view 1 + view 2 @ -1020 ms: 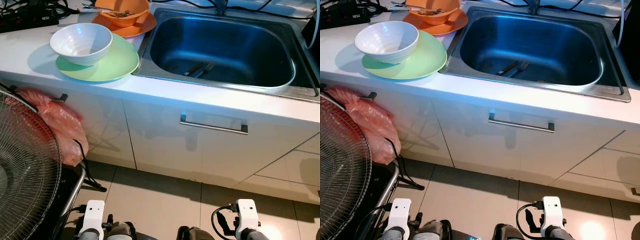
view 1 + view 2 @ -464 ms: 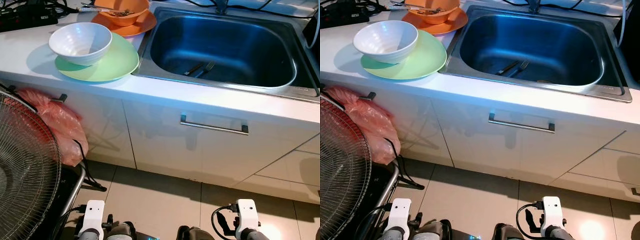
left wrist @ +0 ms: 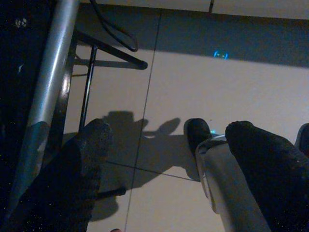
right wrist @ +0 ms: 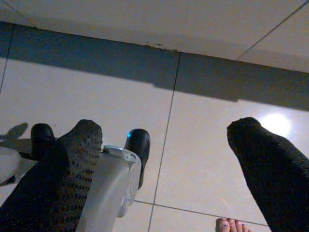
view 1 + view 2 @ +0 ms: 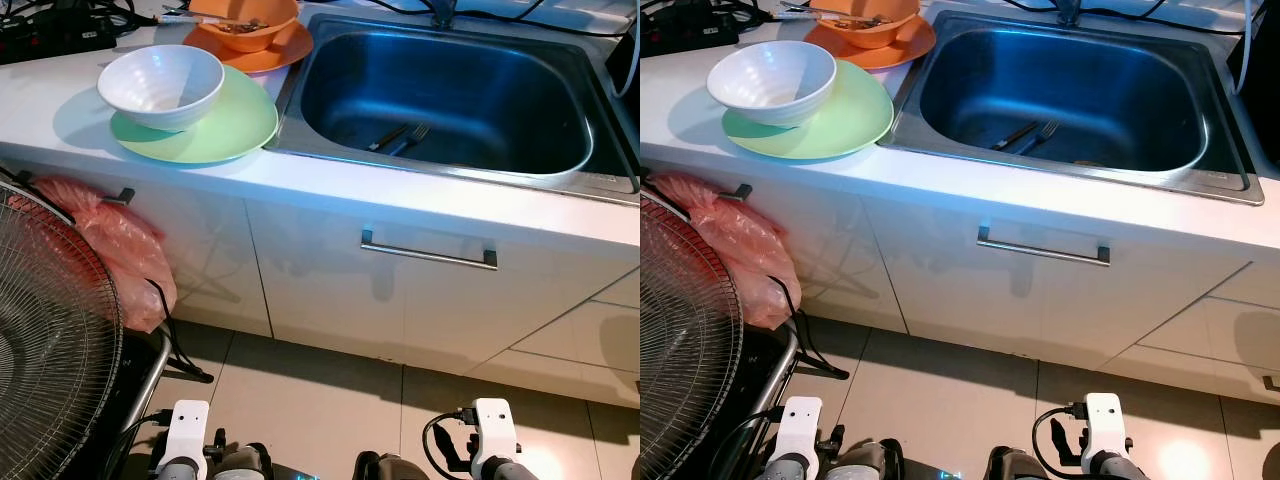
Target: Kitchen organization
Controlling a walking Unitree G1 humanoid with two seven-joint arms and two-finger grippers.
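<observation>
Two grippers hang idle over the tiled floor, left gripper (image 3: 166,145) and right gripper (image 4: 164,140), fingers apart, holding nothing. Beside the steel sink (image 5: 600,183), a white ceramic bowl (image 5: 160,86) sits on a round green plate (image 5: 225,130); a fork (image 5: 410,138) lies inside the sink.

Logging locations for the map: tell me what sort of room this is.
A home kitchen, most likely: a stainless steel sink with a fork in it, used bowls and plates on the counter, white cabinets below.

Head eyes look steeply down on the sink (image 5: 445,90); both wrist cameras face the floor tiles (image 4: 120,92).
</observation>
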